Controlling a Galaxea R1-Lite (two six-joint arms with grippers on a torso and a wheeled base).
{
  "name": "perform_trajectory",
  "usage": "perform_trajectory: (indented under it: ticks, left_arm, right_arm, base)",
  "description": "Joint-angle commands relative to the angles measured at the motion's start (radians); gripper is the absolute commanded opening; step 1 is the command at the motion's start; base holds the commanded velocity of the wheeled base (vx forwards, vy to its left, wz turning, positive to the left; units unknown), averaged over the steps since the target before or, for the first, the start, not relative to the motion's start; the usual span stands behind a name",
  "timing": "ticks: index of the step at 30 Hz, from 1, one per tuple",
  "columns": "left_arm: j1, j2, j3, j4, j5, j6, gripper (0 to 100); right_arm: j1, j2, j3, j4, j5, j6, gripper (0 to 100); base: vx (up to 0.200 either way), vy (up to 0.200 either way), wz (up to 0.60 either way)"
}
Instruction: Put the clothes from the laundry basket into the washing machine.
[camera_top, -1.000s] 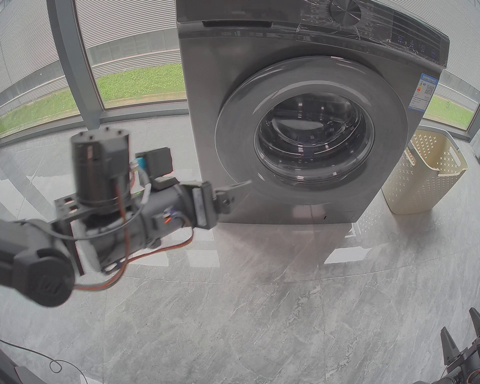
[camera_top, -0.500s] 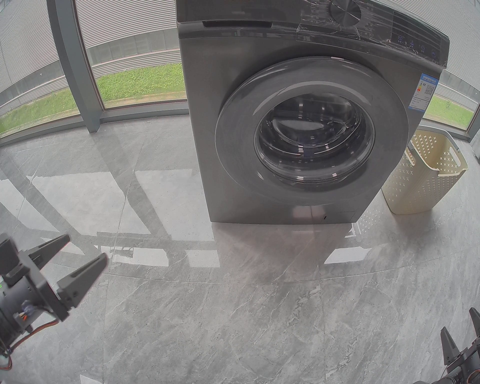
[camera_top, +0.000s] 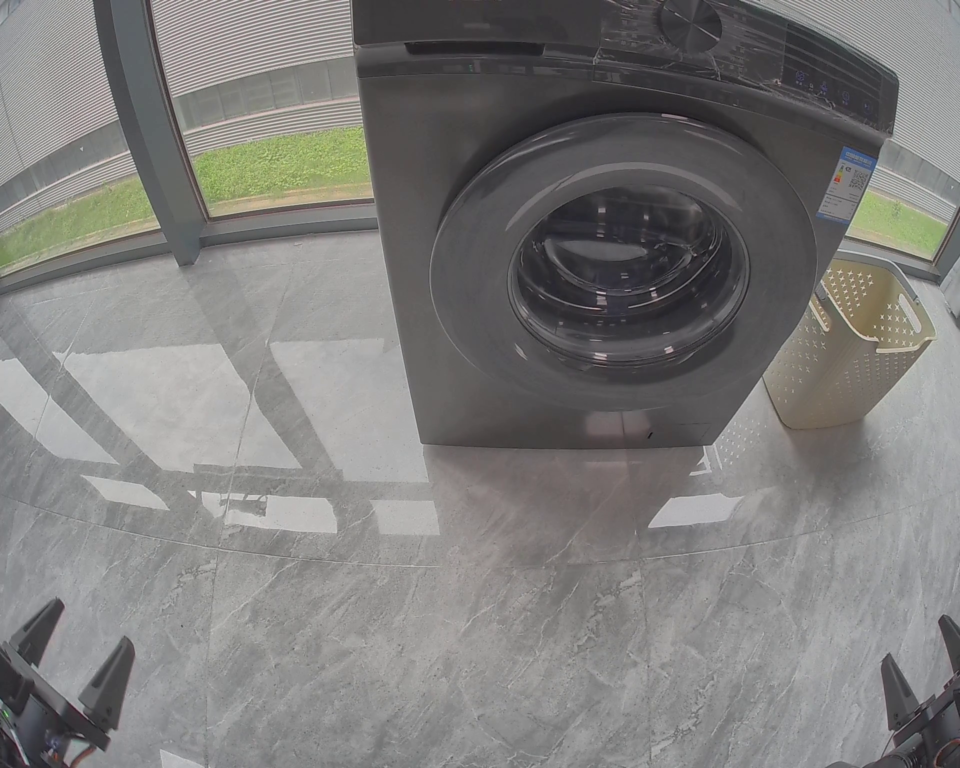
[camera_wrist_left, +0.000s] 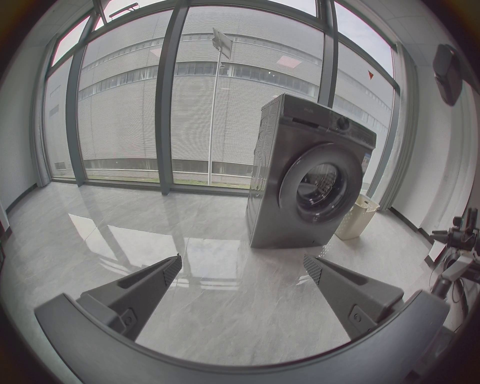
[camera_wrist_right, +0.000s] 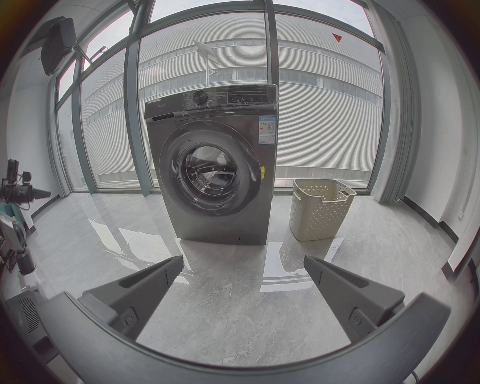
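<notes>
A grey front-loading washing machine (camera_top: 620, 230) stands ahead with its round glass door (camera_top: 628, 275) shut; it also appears in the wrist views (camera_wrist_left: 310, 190) (camera_wrist_right: 215, 170). A cream perforated laundry basket (camera_top: 850, 345) (camera_wrist_right: 320, 207) (camera_wrist_left: 356, 224) sits on the floor to its right; what it holds is hidden. My left gripper (camera_top: 75, 650) (camera_wrist_left: 242, 262) hangs low at the near left, open and empty, well away from the machine. At the near right my right gripper (camera_top: 925, 660) (camera_wrist_right: 240, 262) is likewise open and empty.
Glossy grey marble floor (camera_top: 480, 620) stretches between me and the machine. Tall windows with a dark pillar (camera_top: 150, 130) run behind and to the left. A white wall (camera_wrist_right: 440, 150) closes off the right side beyond the basket.
My left arm has pulled back from the machine's door edge, swinging down and left to the near left corner. The right gripper has stayed put.
</notes>
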Motion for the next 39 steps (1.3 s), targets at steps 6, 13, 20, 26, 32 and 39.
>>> perform_trajectory:
  ticks: [6, 13, 20, 26, 32, 39]
  left_arm:
    - [0.146, -0.354, 0.027, 0.258, -0.013, -0.033, 100]
    - [0.135, -0.371, 0.035, 0.238, 0.100, -0.080, 100]
    - [0.131, -0.369, 0.033, 0.256, 0.068, 0.019, 100]
    - [0.131, -0.369, 0.035, 0.297, 0.002, 0.061, 100]
    - [0.131, -0.369, 0.033, 0.297, 0.004, 0.058, 100]
    - [0.132, -0.371, 0.035, 0.299, 0.007, 0.067, 100]
  right_arm:
    - [0.000, -0.016, 0.010, 0.000, 0.001, -0.002, 100]
    - [0.000, -0.016, 0.010, 0.000, 0.001, 0.000, 100]
    - [0.000, -0.016, 0.010, 0.000, 0.001, 0.000, 100]
    - [0.001, -0.016, 0.010, 0.000, 0.001, 0.000, 100]
    - [0.000, -0.016, 0.010, 0.000, 0.001, 0.000, 100]
    - [0.000, -0.016, 0.010, 0.000, 0.001, 0.000, 100]
  base:
    - [0.000, 0.000, 0.00]
    - [0.000, 0.000, 0.00]
    - [0.000, 0.000, 0.00]
    - [0.000, 0.000, 0.00]
    - [0.000, 0.000, 0.00]
    - [0.000, -0.086, 0.00]
